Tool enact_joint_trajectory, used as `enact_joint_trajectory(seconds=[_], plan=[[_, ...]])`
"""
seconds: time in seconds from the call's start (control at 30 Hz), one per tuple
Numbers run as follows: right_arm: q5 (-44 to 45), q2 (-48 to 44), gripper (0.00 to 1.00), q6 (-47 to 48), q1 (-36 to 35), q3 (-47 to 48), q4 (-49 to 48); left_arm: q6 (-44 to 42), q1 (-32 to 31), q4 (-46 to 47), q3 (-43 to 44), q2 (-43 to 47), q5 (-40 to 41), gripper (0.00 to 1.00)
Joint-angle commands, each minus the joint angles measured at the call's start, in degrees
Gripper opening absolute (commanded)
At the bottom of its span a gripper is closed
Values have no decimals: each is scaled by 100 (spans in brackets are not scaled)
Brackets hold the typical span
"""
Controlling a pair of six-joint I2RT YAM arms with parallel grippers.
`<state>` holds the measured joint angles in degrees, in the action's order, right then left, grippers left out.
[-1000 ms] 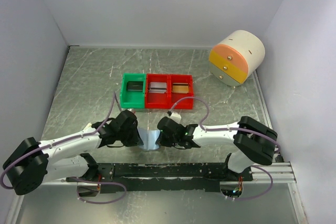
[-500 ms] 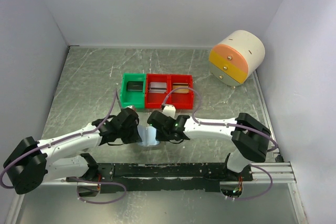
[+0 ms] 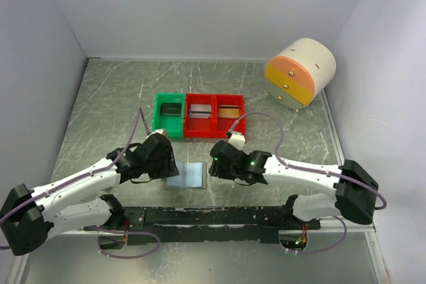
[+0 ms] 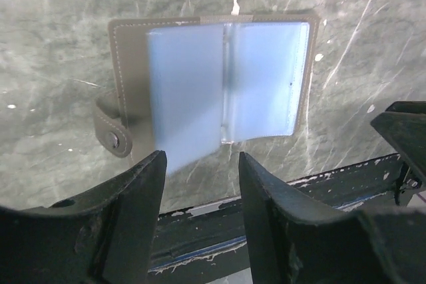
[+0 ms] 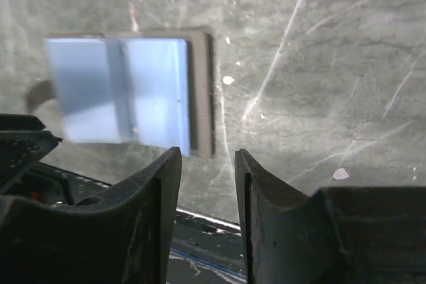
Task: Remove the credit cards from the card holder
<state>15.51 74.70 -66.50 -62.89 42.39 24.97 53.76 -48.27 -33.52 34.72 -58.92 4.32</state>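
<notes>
The card holder [image 3: 188,175] lies open and flat on the table near the front edge, its pale blue pockets facing up. It also shows in the left wrist view [image 4: 213,78], with a snap tab at its left, and in the right wrist view [image 5: 126,88]. No orange-tan credit card shows in its pockets. An orange-tan flat item lies in the right red bin [image 3: 230,111]; I cannot tell if it is a card. My left gripper [image 3: 170,167] [image 4: 201,157] is open and empty at the holder's left edge. My right gripper [image 3: 216,163] [image 5: 208,152] is open and empty at its right edge.
A green bin [image 3: 168,123] and two red bins [image 3: 200,126] stand in a row behind the holder. A round white drawer unit with an orange and yellow front [image 3: 299,72] sits at the back right. A black rail [image 3: 213,216] runs along the near edge.
The holder was held up between both grippers; now it lies open flat on the table. Both grippers have let go and moved apart, the right arm swinging to the right.
</notes>
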Motion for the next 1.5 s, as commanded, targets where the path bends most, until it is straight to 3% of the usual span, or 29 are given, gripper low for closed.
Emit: enact_joint_trajectory(seconds=[0.0, 0.13, 0.3, 0.43, 0.6, 0.73, 0.83, 0.9, 1.0, 1.13, 1.23, 1.33, 1.47], plan=[[87, -588, 39, 117, 214, -175, -361, 9, -17, -858, 472, 266, 657, 59], [-144, -840, 40, 360, 281, -315, -962, 148, -18, -1381, 783, 430, 1174, 63], [-553, -951, 50, 1001, 294, -477, -2070, 113, -20, -1959, 1353, 588, 1731, 71], [-1184, -556, 54, 1276, 290, -398, -2749, -22, -17, -2297, 1830, 777, 2226, 89], [-966, -120, 61, 1561, 278, 57, -2297, -261, -14, -2792, 2498, 792, 3043, 96], [130, -401, 76, 2022, 305, 437, -1366, -268, -1, -3291, 3011, 702, 3995, 100], [1079, -741, 87, 2499, 538, 688, -812, -767, 54, -3175, 3293, 766, 4309, 100], [1417, -1036, 91, 2891, 923, 710, -691, -1168, 154, -2962, 3394, 758, 4285, 100], [1228, -1439, 92, 3376, 1732, 716, -737, -1634, 488, -2719, 3461, 581, 4012, 100], [1373, -1900, 93, 4118, 2289, 738, -955, -2321, 1681, -2137, 3371, 380, 2907, 100], [1419, -2046, 94, 4555, 2481, 1021, -819, -2775, 2934, -2018, 3460, 167, 1714, 100], [1410, -2079, 95, 4728, 2500, 1641, -346, -2928, 3879, -2167, 3806, 14, 1141, 100], [946, -2071, 100, 4763, 2499, 2493, 97, -2804, 4045, -2372, 4191, 90, 1055, 100]])
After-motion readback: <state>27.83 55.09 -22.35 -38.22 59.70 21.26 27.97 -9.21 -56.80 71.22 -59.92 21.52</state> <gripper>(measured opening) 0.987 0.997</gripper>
